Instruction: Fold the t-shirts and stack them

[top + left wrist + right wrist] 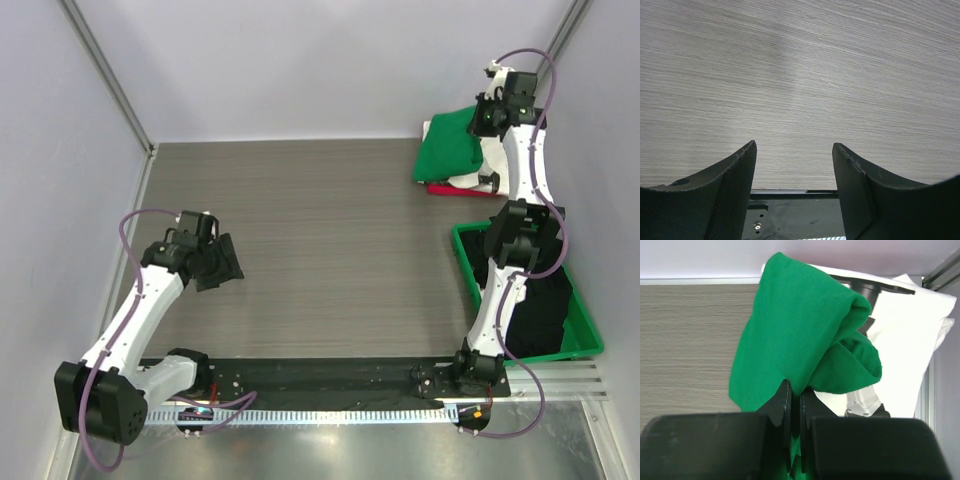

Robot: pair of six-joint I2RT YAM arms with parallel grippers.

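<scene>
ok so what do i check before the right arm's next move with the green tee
1. Right end effector shut on green tee: ok.
2. Green tee folded flat: not ok, it hangs bunched from the pinch.
3. Green tee over the stack of white tee and red tee: ok.
4. Number of cloth layers pinched: cannot tell.
5. Left end effector open, holding nothing, far from the stack: ok.
6. Bin emptied: not ok, black tees lie in it.
</scene>
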